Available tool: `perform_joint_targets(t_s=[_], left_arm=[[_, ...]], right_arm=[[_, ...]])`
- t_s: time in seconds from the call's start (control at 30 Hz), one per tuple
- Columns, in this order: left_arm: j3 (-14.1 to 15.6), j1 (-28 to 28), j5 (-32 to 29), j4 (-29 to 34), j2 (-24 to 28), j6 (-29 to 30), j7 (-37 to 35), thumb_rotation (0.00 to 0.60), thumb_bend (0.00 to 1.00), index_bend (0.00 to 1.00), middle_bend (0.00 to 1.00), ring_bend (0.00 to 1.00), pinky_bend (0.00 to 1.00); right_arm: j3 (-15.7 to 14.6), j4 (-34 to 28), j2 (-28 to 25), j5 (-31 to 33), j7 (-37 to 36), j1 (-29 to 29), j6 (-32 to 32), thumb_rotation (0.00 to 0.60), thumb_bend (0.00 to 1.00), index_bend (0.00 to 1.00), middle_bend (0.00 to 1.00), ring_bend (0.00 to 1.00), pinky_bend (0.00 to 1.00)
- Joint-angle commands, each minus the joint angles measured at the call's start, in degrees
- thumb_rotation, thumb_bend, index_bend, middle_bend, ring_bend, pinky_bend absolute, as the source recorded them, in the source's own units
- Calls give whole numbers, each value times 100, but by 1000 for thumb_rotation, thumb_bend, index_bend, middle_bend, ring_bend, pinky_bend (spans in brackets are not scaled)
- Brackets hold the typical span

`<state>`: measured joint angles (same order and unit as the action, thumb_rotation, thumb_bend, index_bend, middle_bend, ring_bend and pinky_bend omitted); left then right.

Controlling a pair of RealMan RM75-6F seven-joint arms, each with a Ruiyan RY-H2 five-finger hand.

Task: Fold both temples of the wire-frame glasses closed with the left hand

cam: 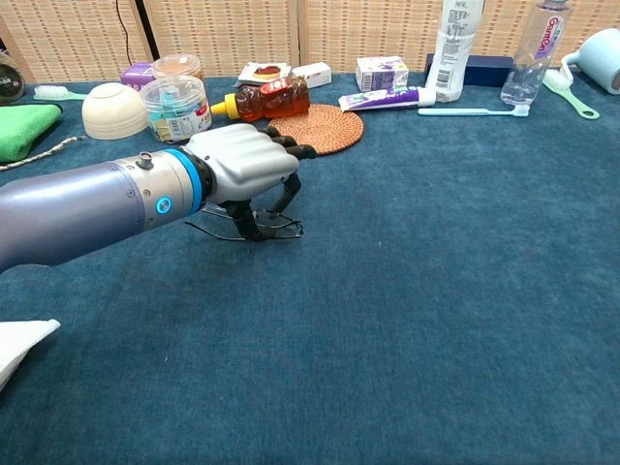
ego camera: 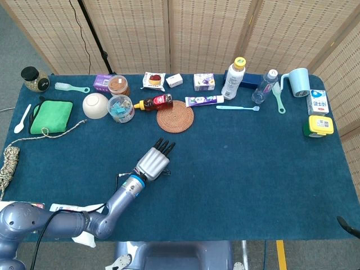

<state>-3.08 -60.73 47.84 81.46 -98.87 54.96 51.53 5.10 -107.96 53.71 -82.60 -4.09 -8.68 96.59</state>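
Observation:
The wire-frame glasses [cam: 269,229] lie on the blue tablecloth under my left hand [cam: 247,165], with one thin temple sticking out to the left. The thumb and one curled finger reach down onto the frame and pinch it, while the other fingers point forward above it. In the head view the left hand [ego camera: 152,163] covers the glasses almost wholly. My right hand shows only as a dark tip at the lower right edge of the head view.
A woven coaster [ego camera: 175,116] and a honey bottle [cam: 269,98] lie just beyond the hand. A tub [cam: 174,107] and a bowl [cam: 114,109] stand at the back left. Bottles, boxes and toothbrushes line the far edge. A dark sliver [ego camera: 347,224] shows at the lower right.

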Motion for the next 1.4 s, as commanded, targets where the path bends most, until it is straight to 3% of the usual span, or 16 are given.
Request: perform_joint_targets(t_s=[0.03,0.3,0.53,1.03,1.4], left_arm=[[13,21,21,62,35,21,14,488,348,550,1,0,0],[-40,100,57,580,422,35,-131,488,348,432,0,0,0],[-104,223,184,978,737,124,-433,488,348,419,0,0,0],[-457,-89,-250,218,278,-52,-286,488,348,417,0,0,0],[-202,-39,-241,550,480,30,-94,488,347,412,0,0,0]], right_arm=[[0,1,-1,-3,-5,-2,2,600,0,146,0,0,2],[-7,9,2,-23,-24,-9,8,600,0,145,0,0,2],[-19,21,24,-50,-31,-7,1,600,0,145,0,0,2],[-17,18,34,0,-3,-18,-10,600,0,145,0,0,2],[-7,21,35,13,-7,-2,-42,600,0,145,0,0,2]])
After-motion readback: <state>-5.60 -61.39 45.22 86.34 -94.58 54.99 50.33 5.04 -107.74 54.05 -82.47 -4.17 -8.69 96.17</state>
